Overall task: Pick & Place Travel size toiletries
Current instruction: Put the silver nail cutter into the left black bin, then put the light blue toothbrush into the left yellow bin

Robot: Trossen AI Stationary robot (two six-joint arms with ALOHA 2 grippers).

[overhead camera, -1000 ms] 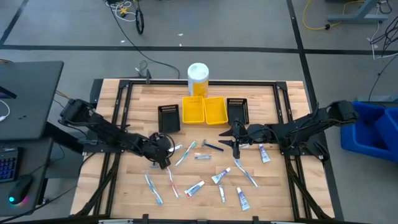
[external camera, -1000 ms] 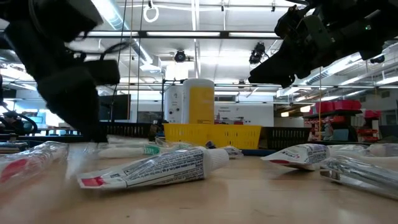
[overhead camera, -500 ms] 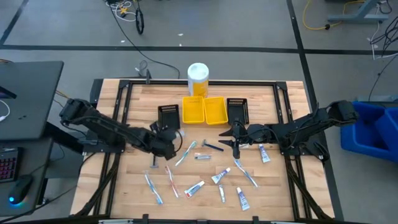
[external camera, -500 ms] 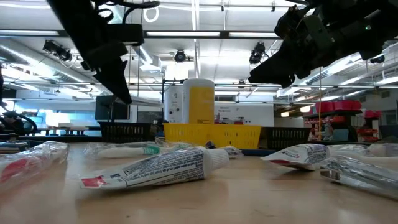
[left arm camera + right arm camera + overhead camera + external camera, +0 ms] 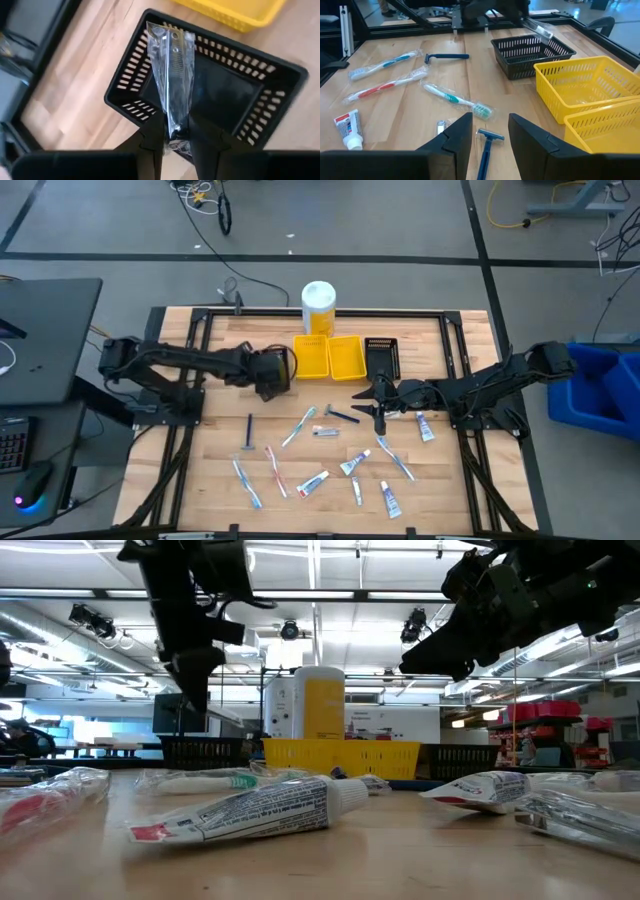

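Clear plastic wraps the comb (image 5: 173, 75) that the left claw (image 5: 175, 135) pinches by one end, its fingers (image 5: 152, 137) pressed against the packet. The comb hangs right over the black bin (image 5: 210, 95) below this claw, not yet inside. A yellow bin (image 5: 311, 356) stands just beside the black one. The right claw (image 5: 489, 131) hovers above the wooden tabletop (image 5: 215, 465) with its fingers spread and nothing between them; a blue razor (image 5: 486, 145) lies just under it, a green toothbrush (image 5: 457, 101) a little ahead, a red toothbrush (image 5: 385, 86) and a toothpaste tube (image 5: 348, 129) further off to its side.
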